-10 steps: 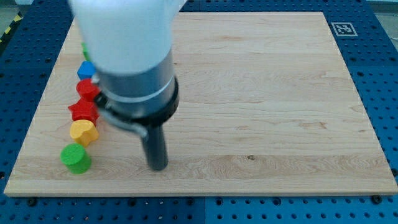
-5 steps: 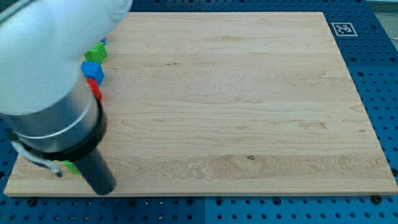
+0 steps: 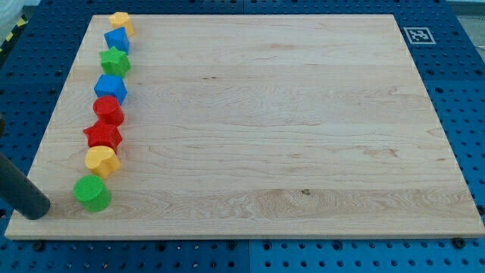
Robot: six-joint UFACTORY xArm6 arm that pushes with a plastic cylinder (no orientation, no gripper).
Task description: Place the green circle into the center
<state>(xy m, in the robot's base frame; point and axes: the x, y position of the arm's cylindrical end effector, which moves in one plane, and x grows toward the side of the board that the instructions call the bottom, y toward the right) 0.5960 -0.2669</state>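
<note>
The green circle point(image 3: 92, 193) sits near the board's bottom left corner, at the lower end of a column of blocks. My tip point(image 3: 36, 210) rests on the board just left of the green circle, a short gap away, not touching it. The rod enters from the view's left edge.
Above the green circle, a column runs up the left side: a yellow block point(image 3: 101, 161), a red star point(image 3: 102, 136), a red block point(image 3: 108, 110), a blue block point(image 3: 111, 89), a green star point(image 3: 115, 61), a blue block point(image 3: 117, 40) and a yellow block point(image 3: 120, 22). The wooden board point(image 3: 288, 129) has a marker tag point(image 3: 417, 35) beside its top right corner.
The arm has swung from the board's lower middle to the far left, uncovering the block column. My tip now stands left of the green circle. The blocks have not moved.
</note>
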